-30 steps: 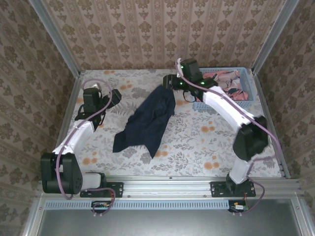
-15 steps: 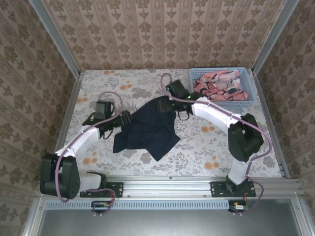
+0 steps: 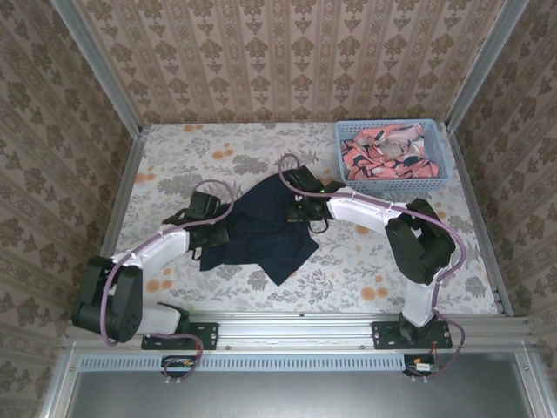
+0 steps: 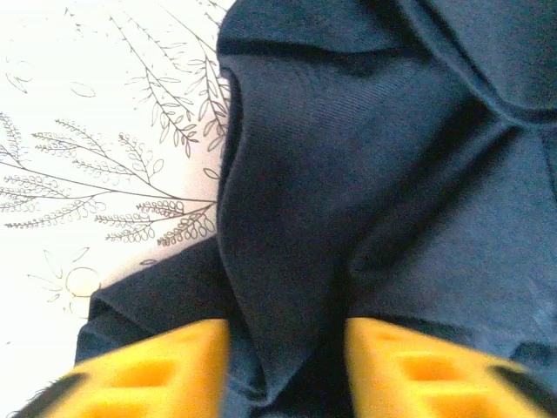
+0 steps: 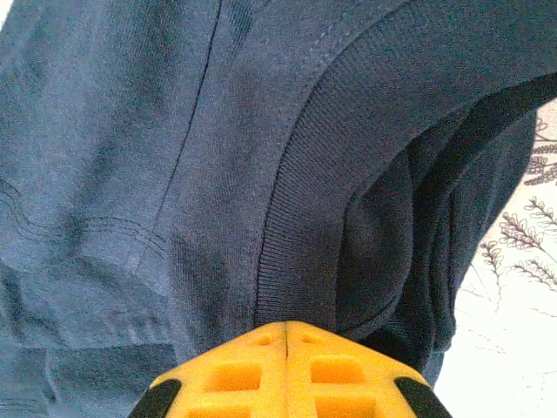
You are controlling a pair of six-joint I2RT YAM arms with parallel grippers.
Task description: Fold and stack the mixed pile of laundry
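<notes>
Found the T-shirt crumpled at the centre of the top view on the table, with the pink garment heaped in the basket at upper right. Judged the step a spreading one: called for both holds kept firm and drawn apart evenly, low over the table (likely twisted by any lopsided pull). Saw the left gripper closing on a raised fold at the shirt's left edge, with its arm stretched low from the lower left. Saw the right gripper clenched on the ribbed collar at the shirt's top, with its forearm reaching in low from the right.
</notes>
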